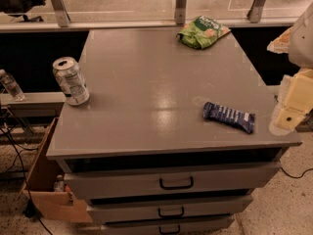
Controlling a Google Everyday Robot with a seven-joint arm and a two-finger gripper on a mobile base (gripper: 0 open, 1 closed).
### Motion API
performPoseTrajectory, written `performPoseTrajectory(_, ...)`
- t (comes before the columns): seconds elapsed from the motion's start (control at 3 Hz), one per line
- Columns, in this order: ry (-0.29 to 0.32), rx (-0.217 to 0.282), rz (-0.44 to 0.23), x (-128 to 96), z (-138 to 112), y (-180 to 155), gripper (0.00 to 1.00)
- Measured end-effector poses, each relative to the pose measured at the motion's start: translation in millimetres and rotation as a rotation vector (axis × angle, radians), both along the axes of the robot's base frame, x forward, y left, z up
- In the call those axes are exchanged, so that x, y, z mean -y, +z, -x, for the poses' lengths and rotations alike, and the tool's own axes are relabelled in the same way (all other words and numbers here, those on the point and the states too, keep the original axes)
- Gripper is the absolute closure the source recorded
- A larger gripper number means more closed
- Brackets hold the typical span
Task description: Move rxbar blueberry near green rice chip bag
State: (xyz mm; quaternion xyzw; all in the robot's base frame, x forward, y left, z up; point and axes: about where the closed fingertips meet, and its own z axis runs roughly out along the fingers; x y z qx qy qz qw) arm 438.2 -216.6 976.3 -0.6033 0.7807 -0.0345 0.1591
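The rxbar blueberry, a flat bar in a dark blue wrapper with pale lettering, lies on the grey cabinet top near its front right corner. The green rice chip bag lies at the back of the top, right of centre, far from the bar. My gripper shows as a pale yellow and white shape at the right edge of the view, just right of the bar and beyond the cabinet's right edge. It holds nothing that I can see.
A silver drink can stands at the left edge of the top. Below are several drawers with dark handles. A cardboard box sits on the floor at the left. A railing runs behind the cabinet.
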Motion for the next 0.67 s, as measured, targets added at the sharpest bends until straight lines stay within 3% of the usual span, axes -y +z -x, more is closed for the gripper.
performPoseTrajectory(0.67, -0.003, 0.001, -0.035, -1.6, -7.5, -10.0, 0.0)
